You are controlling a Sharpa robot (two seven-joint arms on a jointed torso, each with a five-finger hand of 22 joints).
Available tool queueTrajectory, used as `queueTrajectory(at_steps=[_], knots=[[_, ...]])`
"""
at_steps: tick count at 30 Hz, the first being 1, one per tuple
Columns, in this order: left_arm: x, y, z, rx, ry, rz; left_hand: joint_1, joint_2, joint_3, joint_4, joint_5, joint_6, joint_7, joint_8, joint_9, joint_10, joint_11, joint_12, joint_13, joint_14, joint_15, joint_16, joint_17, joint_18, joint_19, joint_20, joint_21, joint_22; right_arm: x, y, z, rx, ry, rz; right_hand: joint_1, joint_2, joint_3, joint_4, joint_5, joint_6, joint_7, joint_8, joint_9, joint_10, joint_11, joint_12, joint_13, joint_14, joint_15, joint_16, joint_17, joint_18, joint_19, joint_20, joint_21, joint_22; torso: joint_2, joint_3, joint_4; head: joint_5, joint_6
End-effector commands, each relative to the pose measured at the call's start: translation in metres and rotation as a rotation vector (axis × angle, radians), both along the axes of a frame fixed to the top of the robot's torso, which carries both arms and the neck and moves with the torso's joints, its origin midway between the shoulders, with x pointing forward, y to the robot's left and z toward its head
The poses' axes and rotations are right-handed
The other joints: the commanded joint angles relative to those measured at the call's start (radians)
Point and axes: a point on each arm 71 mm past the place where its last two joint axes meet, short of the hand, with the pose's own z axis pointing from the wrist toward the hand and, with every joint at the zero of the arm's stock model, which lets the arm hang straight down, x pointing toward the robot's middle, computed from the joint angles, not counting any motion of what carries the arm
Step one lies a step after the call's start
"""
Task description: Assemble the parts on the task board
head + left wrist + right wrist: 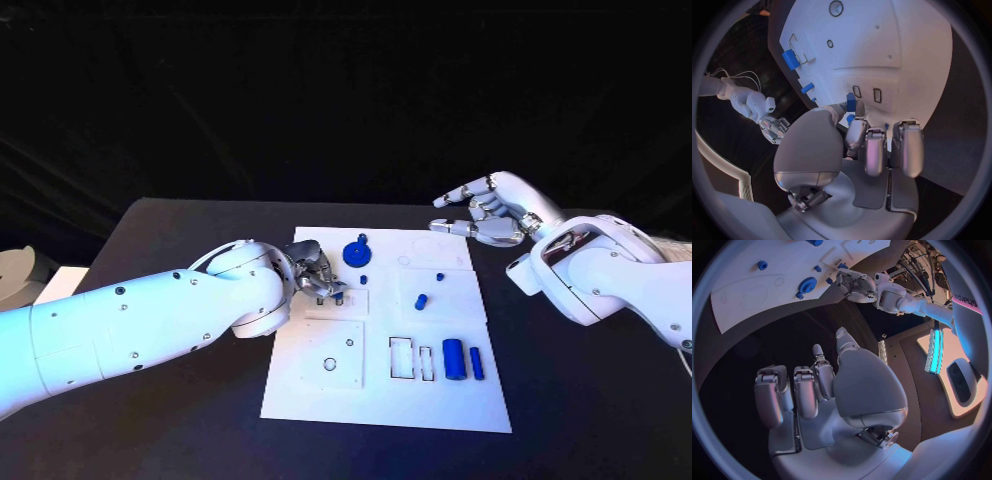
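Blue part [851, 102] pinched in left hand [310, 277] over task board [433, 400] (likely light, rigid, slippery; best gripped by sides); right hand [483, 213] spread, holding nothing.

The white task board [387, 400] lies flat on the black worktop. Blue parts sit on it: a gear [358, 251] at its far edge, two cylinders [462, 360] lying flat nearer.

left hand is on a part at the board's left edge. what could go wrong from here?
1. The left hand pinches a small blue part at its fingertips; a shallow hold could slip or tilt at insertion.
2. The slots below are in view beside its fingers, but alignment could still be off.
3. The blue gear is close by; it could get bumped.
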Motion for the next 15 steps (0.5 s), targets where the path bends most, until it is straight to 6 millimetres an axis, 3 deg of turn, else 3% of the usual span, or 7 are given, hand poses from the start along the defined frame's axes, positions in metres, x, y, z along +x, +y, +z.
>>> queueTrajectory(at_steps=[1,15], knots=[[-0.0002,-0.0002,0.0006,0.033,-0.028,0.0,-0.002,-0.009,0.181,-0.173,0.001,0.014,-0.009,0.003,0.001,0.005,-0.001,0.007,0.002,0.105,0.002,0.003,0.263,-0.015,0.04,0.002,0.005,0.119,-0.0007,0.0014,-0.0003,-0.001,0.0,0.015,0.0,0.01,-0.006,0.001,0.005,0.005,0.001,0.004,0.002,-0.001,-0.001,-0.007,0.125,0.105,0.002,0.005,0.261,-0.005,0.085,0.005,-0.005,0.226,0.001,-0.0003,0.0,0.0,-0.002],[-0.0005,-0.0026,-0.0093,0.061,0.012,-0.003,-0.005,-0.012,0.185,-0.173,0.001,0.017,-0.009,0.003,0.001,0.008,-0.001,0.01,0.005,0.105,0.002,0.003,0.263,-0.014,0.039,0.001,0.005,0.118,-0.0007,0.0022,-0.0006,-0.001,0.002,0.019,-0.002,0.01,-0.007,0.002,0.005,0.005,0.0,0.004,0.002,-0.001,-0.001,-0.006,0.125,0.105,0.002,0.005,0.261,-0.005,0.085,0.005,-0.006,0.226,0.001,0.0,-0.0007,-0.001,-0.007]])
